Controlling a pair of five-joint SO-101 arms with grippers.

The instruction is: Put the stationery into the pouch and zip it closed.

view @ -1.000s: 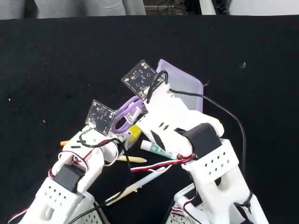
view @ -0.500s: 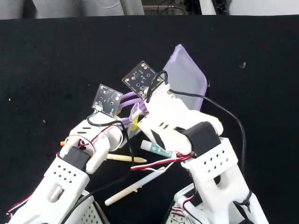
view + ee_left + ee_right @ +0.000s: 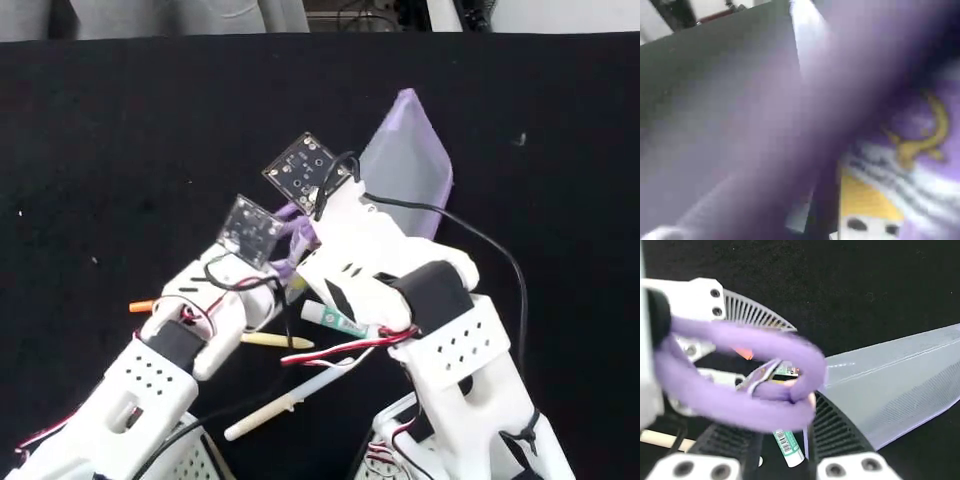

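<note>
Opening step: left claw [image 3: 283, 272] and right claw [image 3: 303, 232] meet at the tilted mesh pouch [image 3: 405, 170] by its strap [image 3: 740, 340]; the right grips it, but whether the left does cannot be told. Next, the pens [image 3: 270, 340] on the table [image 3: 120, 150] likely need loading.

- The pouch [image 3: 408, 160] looks to me like translucent lilac plastic, finely ribbed.
- Its loop [image 3: 740, 337] seems soft, matt cord.
- I read the table [image 3: 110, 140] as matt black cloth.
</note>
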